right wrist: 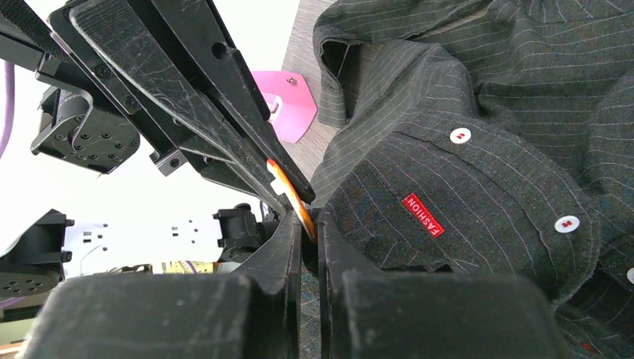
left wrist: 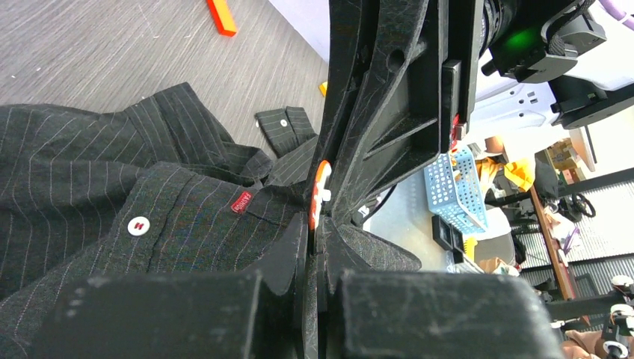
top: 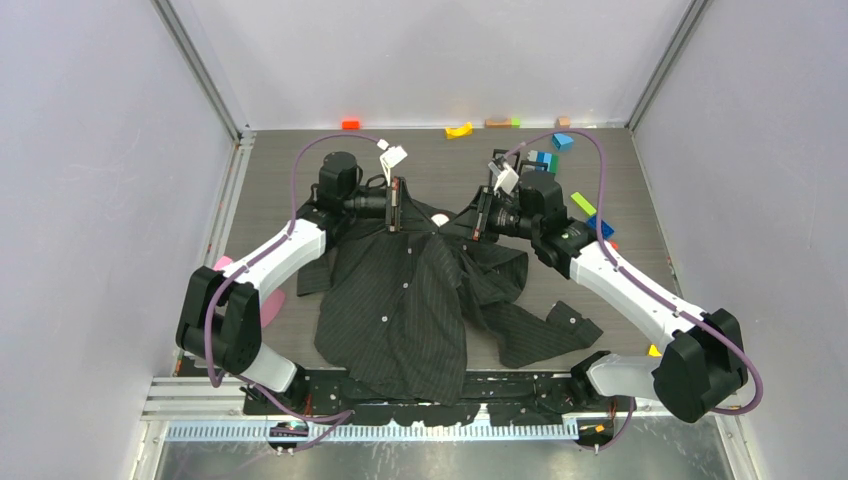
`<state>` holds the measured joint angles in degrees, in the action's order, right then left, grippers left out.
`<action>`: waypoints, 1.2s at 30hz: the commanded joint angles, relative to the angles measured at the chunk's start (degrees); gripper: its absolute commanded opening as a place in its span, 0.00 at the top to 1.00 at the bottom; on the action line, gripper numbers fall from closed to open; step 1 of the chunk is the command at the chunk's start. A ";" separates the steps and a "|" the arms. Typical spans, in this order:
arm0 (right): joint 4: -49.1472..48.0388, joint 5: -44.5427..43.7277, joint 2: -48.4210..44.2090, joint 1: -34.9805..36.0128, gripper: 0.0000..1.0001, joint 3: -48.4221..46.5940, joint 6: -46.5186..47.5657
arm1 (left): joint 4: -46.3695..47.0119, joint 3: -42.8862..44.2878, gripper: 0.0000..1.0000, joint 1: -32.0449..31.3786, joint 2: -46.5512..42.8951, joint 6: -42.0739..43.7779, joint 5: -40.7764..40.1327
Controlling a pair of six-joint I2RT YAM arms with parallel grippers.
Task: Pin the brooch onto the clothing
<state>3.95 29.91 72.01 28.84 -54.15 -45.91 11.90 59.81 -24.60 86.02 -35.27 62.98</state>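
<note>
The dark pinstriped shirt (top: 400, 300) lies spread on the table, collar end at the back. Its red chest tag shows in the left wrist view (left wrist: 241, 202) and the right wrist view (right wrist: 423, 215). The brooch (left wrist: 319, 191) is a thin orange disc seen edge-on, also in the right wrist view (right wrist: 288, 191), just above the fabric beside the tag. My left gripper (left wrist: 314, 224) is shut on one edge of it. My right gripper (right wrist: 303, 221) faces it from the other side, jaws nearly together on the brooch's other edge, fabric showing in the gap. The two meet over the chest (top: 442, 215).
A pink flat piece (top: 270, 300) lies left of the shirt, also in the right wrist view (right wrist: 288, 105). Coloured blocks lie along the back edge: orange (top: 350, 124), yellow (top: 459, 130), blue and green (top: 545, 160). Walls close in on the left, the right and the back.
</note>
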 commanded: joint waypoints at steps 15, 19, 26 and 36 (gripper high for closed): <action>-0.03 -18.58 1.27 -1.86 0.99 2.62 1.94 | -6.96 3.83 1.00 -1.42 -4.55 4.06 7.95; 0.85 -20.20 1.19 -1.86 0.99 2.75 1.88 | -6.60 3.69 1.00 -1.42 -4.59 3.94 8.65; 2.45 -24.52 2.46 -1.86 0.99 1.88 1.14 | -6.53 3.06 1.00 -2.78 -6.20 5.54 7.89; -2.66 -23.20 1.06 -1.86 0.99 4.29 2.36 | -11.24 4.36 1.00 -2.57 -3.73 5.89 2.50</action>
<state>1.74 24.08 72.03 29.93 -51.75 -46.04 4.58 60.86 -25.41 86.00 -28.88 56.84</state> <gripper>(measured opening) 0.108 0.027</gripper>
